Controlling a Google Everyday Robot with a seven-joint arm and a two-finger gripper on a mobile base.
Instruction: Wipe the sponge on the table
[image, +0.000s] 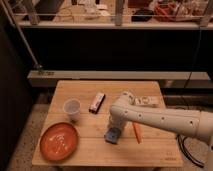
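Lower left on the pale plank-wood table (100, 150) sits a round orange plate (59, 141), with a pale cup (72, 109) above it. At lower centre the small blue-grey sponge block (112, 136) lies under the white arm's gripper (114, 128); whether it grips cannot be told.

Dim rm; speckled floor (22, 134), white rail (150, 75) behind.

My arm (160, 117) reads as one thick white tube, smooth and rounded, small dark dots along its side, bulging at the joints. My gripper (113, 129), white too, is down on the table (90, 150), right at the sponge (112, 136).
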